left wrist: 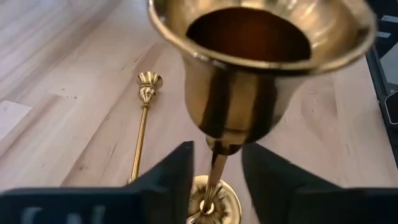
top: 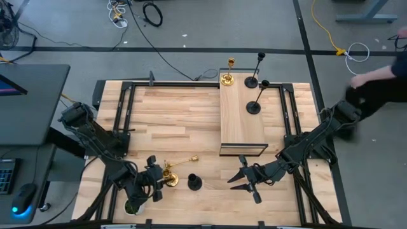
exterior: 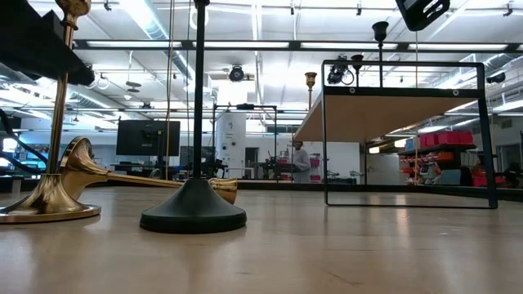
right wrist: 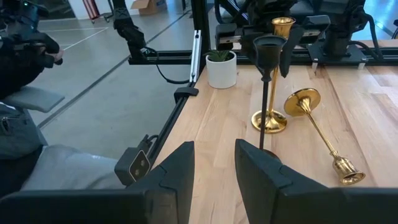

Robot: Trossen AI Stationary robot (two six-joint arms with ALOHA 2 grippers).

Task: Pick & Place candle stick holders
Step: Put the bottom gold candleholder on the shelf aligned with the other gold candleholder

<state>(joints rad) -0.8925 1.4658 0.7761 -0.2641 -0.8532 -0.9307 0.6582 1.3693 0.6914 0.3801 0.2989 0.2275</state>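
Observation:
An upright gold candlestick [top: 169, 179] stands on its round base [exterior: 41, 211] on the table near the front left. My left gripper [left wrist: 217, 155] is open, one finger on each side of its thin stem [left wrist: 215, 167] just below the cup [left wrist: 249, 68], with a gap on each side. A second gold candlestick [top: 183, 161] lies on its side beside it. A black candlestick [top: 194, 183] stands upright to the right of them. My right gripper [top: 244, 179] is open and empty, right of the black one [right wrist: 267, 93]. One gold [top: 227, 75] and two black [top: 254, 105] candlesticks stand on a raised shelf.
The raised wooden shelf [top: 241, 121] on a black metal frame stands at the back right. A small white pot with a green plant [right wrist: 221, 68] sits at the front left corner. A person [top: 375, 89] stands beyond the table's right edge. Bare wood lies between shelf and front edge.

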